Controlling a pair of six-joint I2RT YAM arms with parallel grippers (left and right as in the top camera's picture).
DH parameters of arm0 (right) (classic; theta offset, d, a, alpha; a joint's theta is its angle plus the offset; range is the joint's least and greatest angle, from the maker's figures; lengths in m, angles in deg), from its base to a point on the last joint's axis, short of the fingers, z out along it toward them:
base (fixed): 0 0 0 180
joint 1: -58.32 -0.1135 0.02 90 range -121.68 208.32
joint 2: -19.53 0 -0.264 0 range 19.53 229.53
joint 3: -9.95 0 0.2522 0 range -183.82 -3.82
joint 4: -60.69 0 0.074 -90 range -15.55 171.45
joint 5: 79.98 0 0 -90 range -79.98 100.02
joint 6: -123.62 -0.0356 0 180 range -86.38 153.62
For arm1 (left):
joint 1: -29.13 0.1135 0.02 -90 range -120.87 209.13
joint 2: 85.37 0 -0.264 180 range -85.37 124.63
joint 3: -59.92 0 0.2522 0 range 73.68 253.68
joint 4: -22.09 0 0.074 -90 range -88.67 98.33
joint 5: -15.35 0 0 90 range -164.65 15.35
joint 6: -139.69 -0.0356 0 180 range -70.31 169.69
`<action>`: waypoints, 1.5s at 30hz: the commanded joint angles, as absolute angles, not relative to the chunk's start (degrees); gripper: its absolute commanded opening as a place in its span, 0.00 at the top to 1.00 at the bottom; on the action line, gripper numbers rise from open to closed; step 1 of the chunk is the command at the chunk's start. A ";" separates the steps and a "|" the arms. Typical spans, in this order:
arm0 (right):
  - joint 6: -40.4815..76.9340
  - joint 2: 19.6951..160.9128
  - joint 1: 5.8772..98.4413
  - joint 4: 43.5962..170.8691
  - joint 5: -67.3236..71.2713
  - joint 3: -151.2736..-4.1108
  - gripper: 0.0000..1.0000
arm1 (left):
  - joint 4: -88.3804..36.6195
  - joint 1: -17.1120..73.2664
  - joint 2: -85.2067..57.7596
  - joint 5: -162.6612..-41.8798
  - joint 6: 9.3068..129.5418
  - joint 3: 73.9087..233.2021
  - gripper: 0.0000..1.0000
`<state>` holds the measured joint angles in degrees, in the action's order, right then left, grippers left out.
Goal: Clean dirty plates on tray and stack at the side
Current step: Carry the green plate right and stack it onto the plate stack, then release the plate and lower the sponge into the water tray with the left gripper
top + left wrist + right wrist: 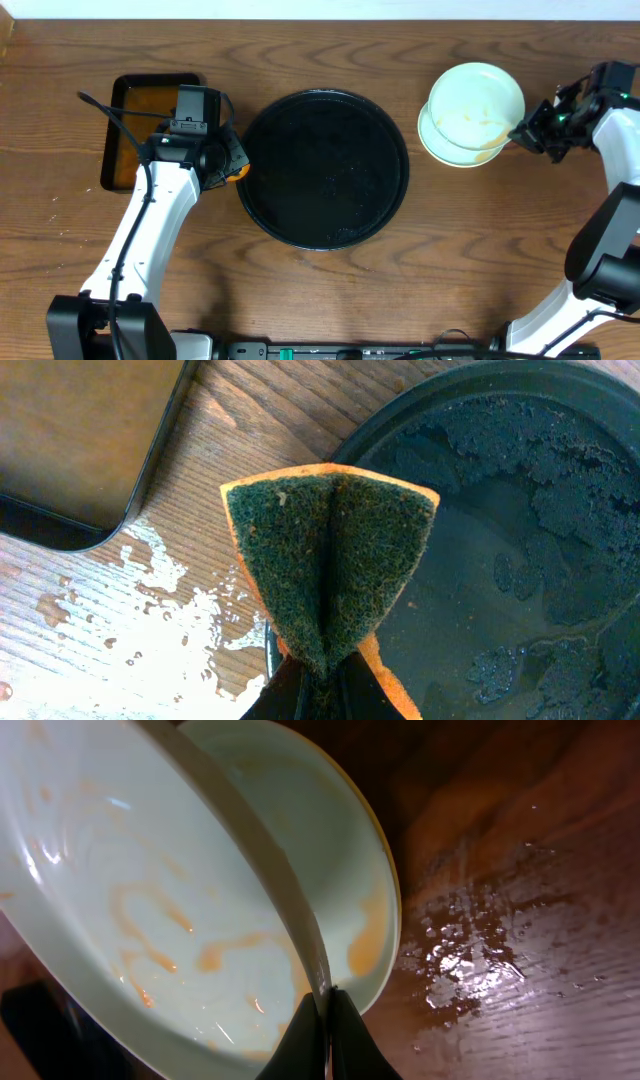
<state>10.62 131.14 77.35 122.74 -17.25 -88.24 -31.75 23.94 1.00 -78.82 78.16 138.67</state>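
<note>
The round black tray (322,168) lies mid-table, wet and bare of plates; its rim shows in the left wrist view (500,510). My right gripper (522,132) is shut on the rim of a pale mint-blue plate (478,98) with orange smears (130,910), held tilted. Under it lies another mint-blue plate (365,890), right of the tray. My left gripper (228,168) is shut on a folded green-and-orange sponge (330,560) at the tray's left edge.
A rectangular black tray (140,125) with brownish liquid sits at the far left, also in the left wrist view (80,450). Water is spilled on the wood near the sponge (130,630) and beside the plates.
</note>
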 commanded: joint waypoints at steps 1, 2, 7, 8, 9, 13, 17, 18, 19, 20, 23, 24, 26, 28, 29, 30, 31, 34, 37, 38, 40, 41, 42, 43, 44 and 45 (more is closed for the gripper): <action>10.60 130.55 75.69 122.37 -17.29 -87.41 0.78 | -31.73 24.09 1.13 -78.27 77.81 137.95 0.92; 10.58 130.55 75.23 122.52 -16.88 -87.36 0.68 | -31.73 24.09 1.13 -78.27 77.81 137.95 0.92; 10.79 130.55 72.52 123.55 -15.30 -87.36 0.33 | -31.68 24.09 1.13 -78.25 77.81 137.95 0.93; 11.80 130.55 71.71 123.57 -15.70 -87.36 0.31 | -31.49 24.09 1.13 -78.23 77.78 137.95 0.92; 12.96 130.55 70.97 123.57 -16.35 -87.36 0.28 | -31.22 24.09 1.13 -78.03 77.78 137.95 0.92; 16.41 130.55 65.68 123.96 -17.64 -87.36 0.18 | -28.21 24.09 1.13 -75.19 77.83 137.95 0.92; 16.57 130.55 59.12 123.70 -16.57 -87.36 0.19 | -21.89 24.44 1.13 -70.12 77.78 137.95 0.92; 16.54 130.55 57.37 123.31 -15.87 -87.36 0.19 | -19.99 24.81 1.19 -68.48 77.78 137.95 0.92; 16.52 130.55 56.30 122.92 -15.41 -87.36 0.19 | -18.55 25.22 1.28 -67.26 77.78 137.95 0.92; 16.48 130.55 54.66 122.24 -15.00 -87.36 0.19 | -16.80 25.88 1.50 -65.94 77.76 137.95 0.92; 15.30 130.55 51.14 120.49 -14.85 -87.36 0.18 | -12.27 28.44 3.01 -63.30 76.95 137.93 0.92; 14.58 130.55 50.16 120.07 -14.85 -87.36 0.18 | -10.77 29.49 3.69 -63.17 76.01 137.93 0.92; 13.40 130.55 48.04 119.40 -14.82 -87.36 0.18 | -7.75 32.07 5.72 -63.21 74.77 137.93 0.92; 12.81 130.55 46.12 118.94 -14.80 -87.36 0.19 | -5.59 34.34 7.79 -63.23 74.77 137.93 0.92; 12.46 130.55 45.13 118.65 -14.80 -87.36 0.19 | -4.45 35.65 9.13 -63.23 74.77 137.93 0.92; 12.41 130.55 44.19 118.33 -14.82 -87.36 0.19 | -3.64 36.77 10.42 -63.23 74.77 137.93 0.92; 12.41 130.55 43.45 118.06 -14.80 -87.36 0.19 | -3.03 37.64 11.42 -63.28 74.77 137.93 0.91; 12.43 130.55 41.02 117.39 -13.42 -87.36 0.16 | -2.50 40.66 15.03 -63.50 74.79 137.93 0.83; 12.41 130.53 39.34 117.30 -10.85 -87.36 0.14 | -2.68 41.79 15.84 -64.13 74.77 137.93 0.57; 12.41 130.53 38.86 117.30 -10.30 -87.39 0.12 | -2.66 41.97 15.84 -64.15 74.79 137.93 0.48; 11.54 130.44 37.90 117.30 -9.60 -87.39 0.11 | -2.66 41.97 15.66 -64.28 74.79 137.95 0.37; 11.34 130.40 37.59 117.30 -9.53 -87.39 0.11 | -2.66 41.97 15.44 -64.94 74.77 137.95 0.34; 11.34 130.27 37.33 117.34 -9.53 -87.41 0.11 | -2.68 41.97 15.20 -65.57 74.79 137.95 0.30; 11.36 129.99 37.22 117.52 -9.51 -87.43 0.11 | -2.68 41.97 14.81 -66.29 74.79 137.95 0.27; 11.39 129.64 37.11 117.73 -9.49 -87.43 0.11 | -2.70 41.97 14.31 -66.86 74.79 137.97 0.26; 11.39 129.11 37.11 118.13 -9.49 -87.43 0.11 | -2.74 41.97 13.65 -67.43 74.77 137.97 0.26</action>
<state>12.17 131.14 37.77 117.65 -10.71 -87.63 -2.83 41.86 15.97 -65.75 75.14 138.19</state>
